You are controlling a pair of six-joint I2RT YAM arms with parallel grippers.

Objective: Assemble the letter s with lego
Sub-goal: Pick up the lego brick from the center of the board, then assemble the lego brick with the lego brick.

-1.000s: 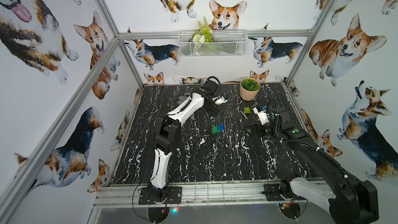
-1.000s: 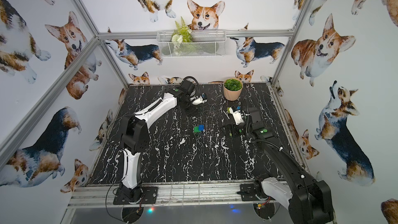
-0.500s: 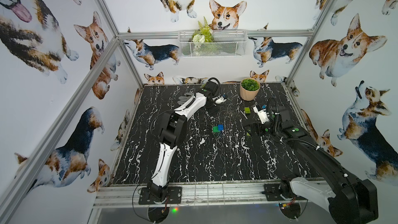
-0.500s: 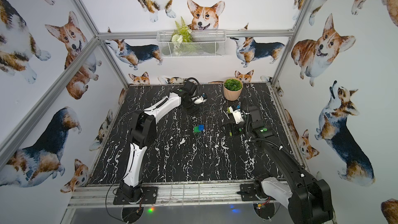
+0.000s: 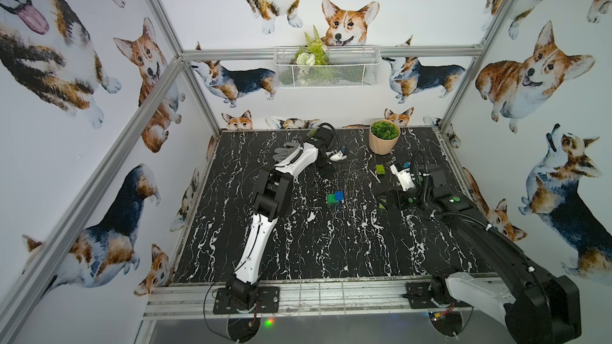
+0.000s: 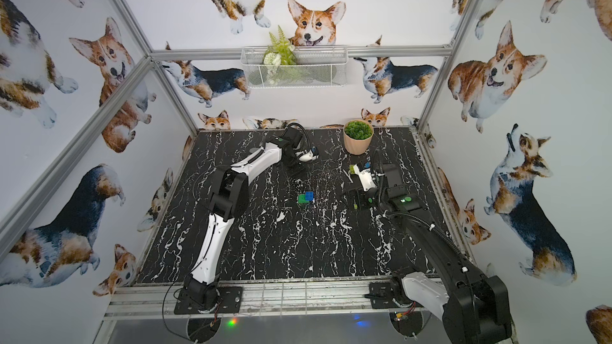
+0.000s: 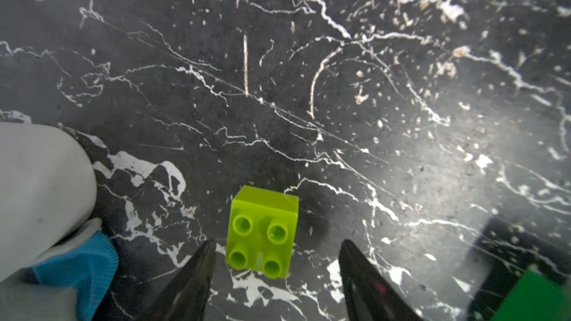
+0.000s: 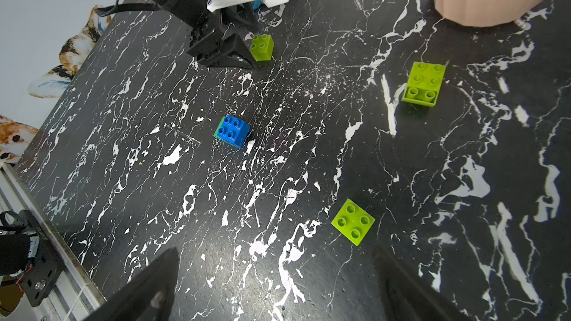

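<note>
Left wrist view has the left tool (image 7: 275,243) low over the black marbled counter (image 7: 309,88). Its jaws stand about half open on either side of a lime-green brick (image 7: 262,233) that sits studs up, and neither finger seems to press it, so nothing is gripped. A grey glove (image 7: 40,180) with a blue cuff lies near that tool. From the right wrist, the right tool (image 8: 277,251) gapes as wide as it goes and holds nothing, with a second lime-green brick (image 8: 353,222) lying just ahead of its fingers. The lego lies in separate pieces: a blue brick (image 8: 233,126) joined to a dark green brick (image 5: 330,198) mid-counter, and a stepped lime-green piece (image 8: 423,83) near the plant pot (image 5: 384,142).
</note>
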